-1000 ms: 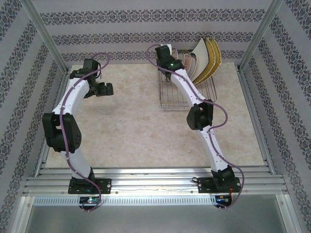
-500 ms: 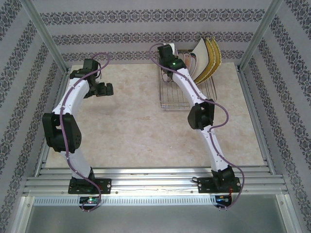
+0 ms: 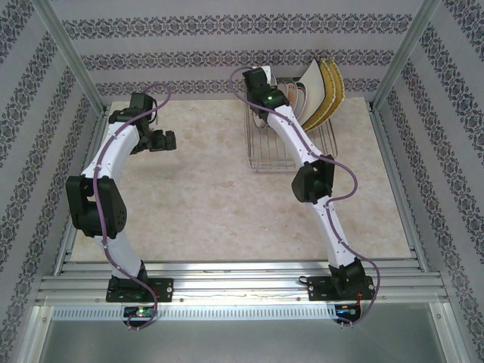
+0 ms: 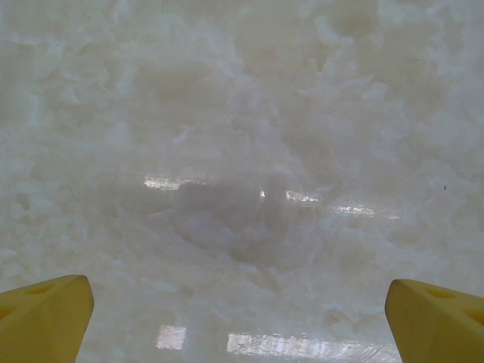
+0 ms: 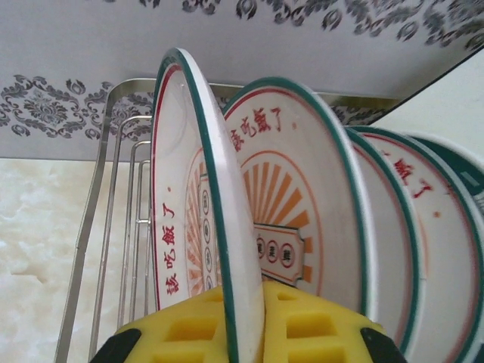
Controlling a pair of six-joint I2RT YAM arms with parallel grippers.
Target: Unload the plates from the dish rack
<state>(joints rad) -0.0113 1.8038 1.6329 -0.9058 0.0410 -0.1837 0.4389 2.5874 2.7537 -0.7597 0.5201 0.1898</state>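
The dish rack [image 3: 295,147] stands at the back right of the table. Several round white plates with green rims and orange-red patterns stand upright in it. My right gripper [image 5: 253,302] is shut on the rim of the front plate [image 5: 178,197], one yellow pad on each side of its edge. The second plate [image 5: 302,181] stands close behind it. In the top view the right gripper [image 3: 261,92] is at the rack's left end. A white square plate [image 3: 314,87] and yellow square plates [image 3: 331,94] lean at the rack's far end. My left gripper [image 3: 168,139] hangs open over bare table.
The rack's wire wall [image 5: 98,197] rises just left of the held plate. The patterned back wall [image 3: 189,60] is close behind the rack. Metal frame posts [image 3: 72,57] stand at the corners. The marble tabletop [image 3: 204,189] lies between the arms.
The right wrist shifted slightly at the rack's left end and its jaws closed on the front plate's rim. The left arm has not moved.
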